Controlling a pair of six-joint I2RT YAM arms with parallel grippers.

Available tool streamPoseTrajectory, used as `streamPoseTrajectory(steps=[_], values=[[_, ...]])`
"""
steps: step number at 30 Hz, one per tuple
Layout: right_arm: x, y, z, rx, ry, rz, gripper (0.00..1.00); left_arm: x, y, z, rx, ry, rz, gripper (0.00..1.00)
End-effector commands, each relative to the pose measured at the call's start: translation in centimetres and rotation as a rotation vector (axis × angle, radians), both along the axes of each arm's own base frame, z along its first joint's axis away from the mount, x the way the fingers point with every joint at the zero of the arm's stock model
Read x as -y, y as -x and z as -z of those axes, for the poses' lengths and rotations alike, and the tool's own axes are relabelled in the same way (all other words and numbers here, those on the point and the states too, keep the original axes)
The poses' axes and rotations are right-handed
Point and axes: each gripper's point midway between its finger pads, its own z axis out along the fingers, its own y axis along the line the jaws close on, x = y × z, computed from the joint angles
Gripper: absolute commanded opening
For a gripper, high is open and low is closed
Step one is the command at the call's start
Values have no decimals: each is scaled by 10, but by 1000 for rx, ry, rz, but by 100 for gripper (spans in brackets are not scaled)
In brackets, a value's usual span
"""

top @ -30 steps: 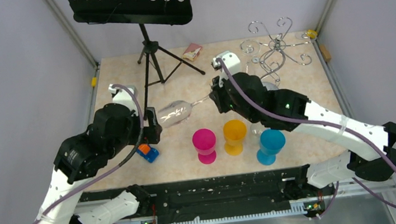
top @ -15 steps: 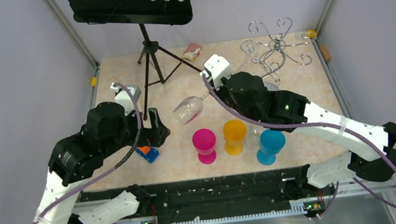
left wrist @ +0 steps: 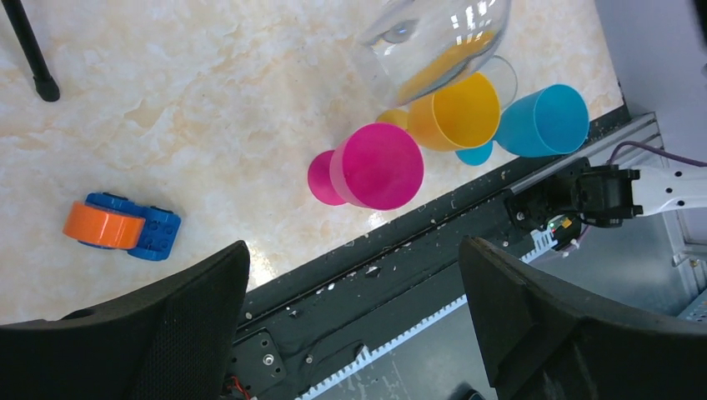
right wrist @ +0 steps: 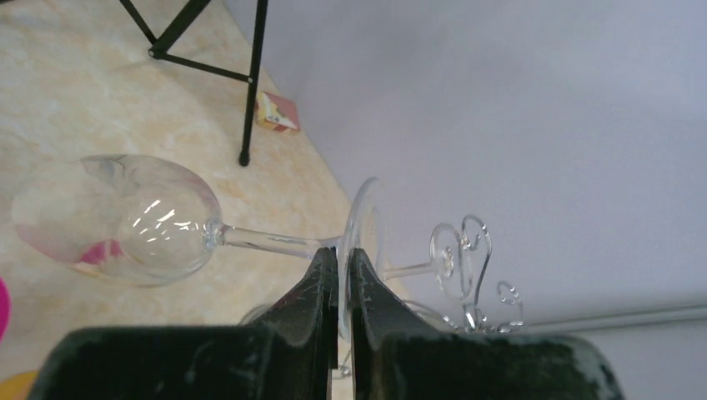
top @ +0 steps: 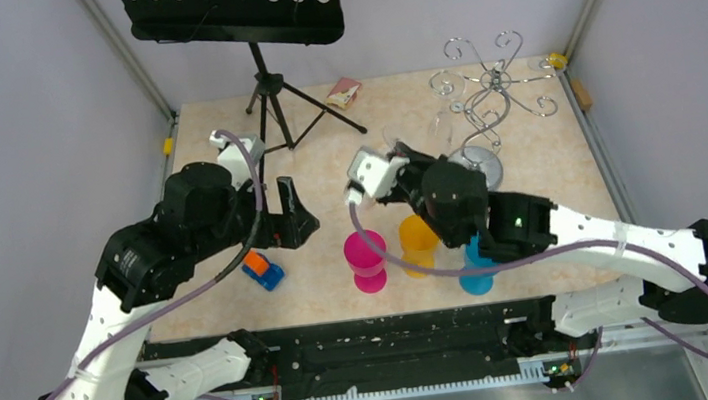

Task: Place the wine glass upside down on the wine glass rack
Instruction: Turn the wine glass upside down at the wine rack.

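The clear wine glass [right wrist: 117,218] hangs in the air, held by its foot [right wrist: 363,237]. My right gripper [right wrist: 343,265] is shut on the foot's edge, and the bowl points toward the table. In the top view the right gripper [top: 425,149] is just left of the chrome wine glass rack [top: 490,84], and the glass [top: 439,132] shows faintly. The rack's curled hooks [right wrist: 467,262] show just beyond the foot. The bowl [left wrist: 433,37] hovers over the coloured cups in the left wrist view. My left gripper [top: 296,212] is open and empty [left wrist: 354,308], left of the glass.
A black tripod music stand [top: 262,90] stands at the back left. Pink [top: 366,254], yellow [top: 420,238] and blue [top: 483,261] cups stand near the front edge. A blue and orange toy [top: 262,269] lies by the left arm. A small box [top: 345,90] lies at the back.
My left gripper has moved a little, still open. My right gripper has swung the glass from lying level toward the rack, bowl downward.
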Motion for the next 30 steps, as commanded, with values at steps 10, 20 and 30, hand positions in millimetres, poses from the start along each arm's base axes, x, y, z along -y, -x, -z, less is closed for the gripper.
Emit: streamPoseTrajectory(steps=[10, 20, 30], values=[[-3, 29, -38, 409, 188, 61, 0, 5, -18, -43, 51, 114, -75, 99], [-27, 66, -11, 457, 329, -18, 0, 53, -26, -99, -8, 530, 128, 95], [-35, 81, -5, 503, 383, 27, 0, 79, -8, -110, -92, 651, 349, 85]])
